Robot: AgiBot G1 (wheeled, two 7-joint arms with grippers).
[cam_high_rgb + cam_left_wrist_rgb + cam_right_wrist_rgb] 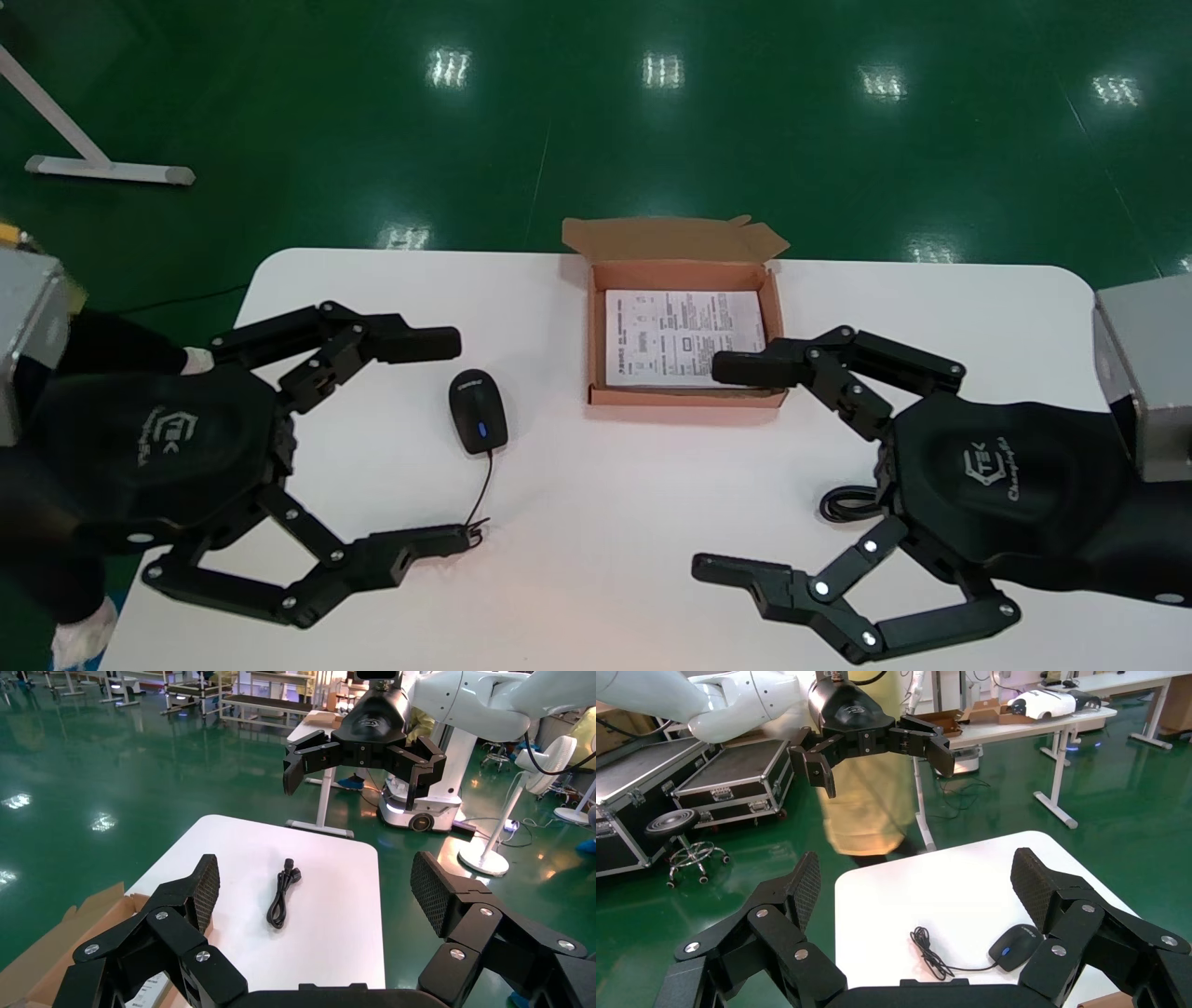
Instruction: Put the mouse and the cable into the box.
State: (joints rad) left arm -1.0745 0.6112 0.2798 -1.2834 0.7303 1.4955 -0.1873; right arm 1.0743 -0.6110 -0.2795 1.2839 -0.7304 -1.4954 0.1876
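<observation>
Nearest the robot, the left gripper (pixel 318 890) and the right gripper (pixel 708 466) both hang over the white table (pixel 605 550), each with its fingers wide apart and holding nothing. The mouse (pixel 478 412) lies on the table under the left gripper's open span, and its thin cord (pixel 484 494) is bunched near one fingertip. I judge the mouse light, hard and smooth, so a pinch across its two sides seems best; the cord will trail behind. The cable (pixel 280 897), a small black coil partly hidden under the right gripper, looks soft and floppy, better taken at the middle of the bundle. Farther off, the box (pixel 684 397) stands open, with only a printed sheet (pixel 680 331) inside.
</observation>
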